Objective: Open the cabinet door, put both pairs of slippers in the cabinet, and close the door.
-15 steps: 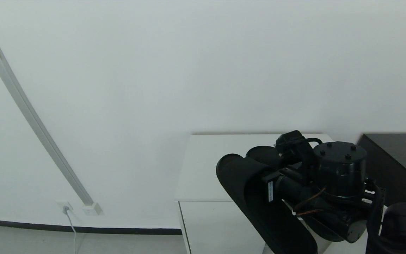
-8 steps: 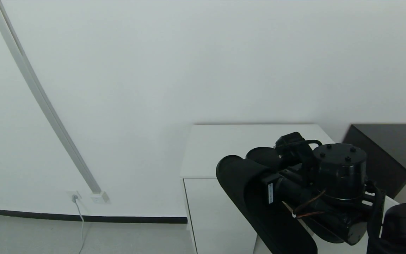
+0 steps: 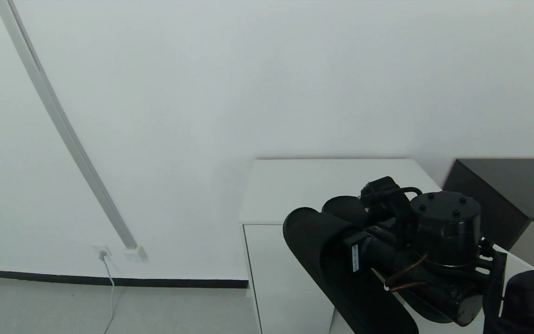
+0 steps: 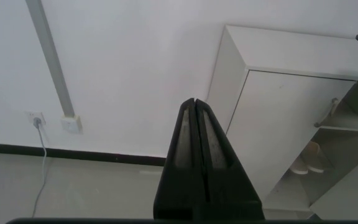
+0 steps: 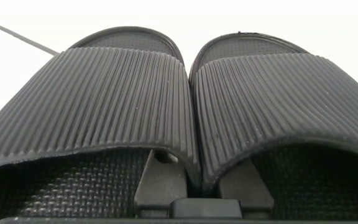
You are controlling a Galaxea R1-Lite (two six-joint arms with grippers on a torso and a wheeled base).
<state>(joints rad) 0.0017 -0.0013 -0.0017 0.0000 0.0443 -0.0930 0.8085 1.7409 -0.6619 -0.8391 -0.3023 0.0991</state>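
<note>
Holds left gripper (image 4: pixel 194 106) pressed together, empty, facing white cabinet (image 4: pixel 291 53) with door (image 4: pixel 284 124) open and pale slippers (image 4: pixel 309 165) low inside. Pinches black slippers (image 5: pixel 123 93), side by side, in right gripper (image 5: pixel 204 183), raised before cabinet front.

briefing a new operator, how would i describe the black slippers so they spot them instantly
Find the white cabinet against the wall; before it the right gripper is shut on the black slippers, held side by side. Black, with ribbed straps, unlike the pale pair on a shelf inside.
</note>
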